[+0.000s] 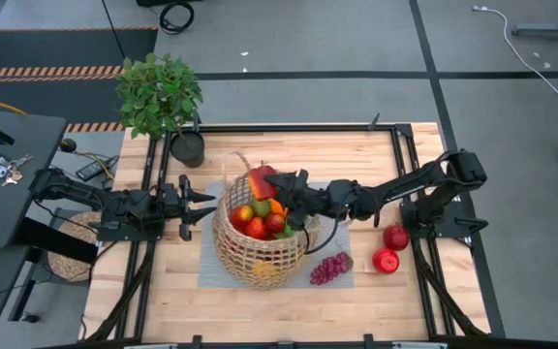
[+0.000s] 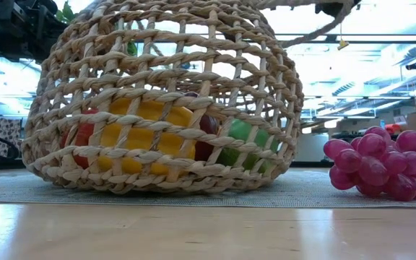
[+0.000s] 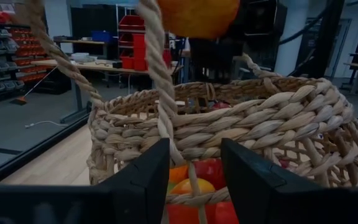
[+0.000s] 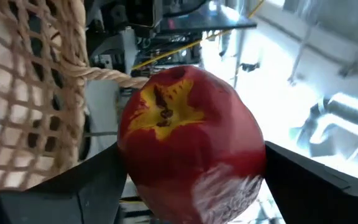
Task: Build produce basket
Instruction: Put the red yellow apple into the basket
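So the right gripper [image 1: 277, 184] is hanging over the far rim of the basket [image 1: 260, 254], pinching a red piece of produce [image 4: 188, 149] that has a yellow patch round its stem end, looks like a waxy, smooth-skinned apple or pepper. The left gripper [image 1: 201, 202] sits just beside the basket's left wall with its fingers [image 3: 143, 180] spread either side of one thin rope handle [image 3: 160, 87], not clamped on it as far as I can tell. If I were doing this drop I'd lower the fruit well below the rim before letting go, since the pile inside is rounded and slick and things will roll. The basket is open-weave tan wicker, springy, sitting on a grey mat [image 1: 211, 271], so steadying it makes sense. Outside it, to the right, sit a knobbly purple grape bunch [image 1: 329, 268] and two red fruits [image 1: 390, 248].
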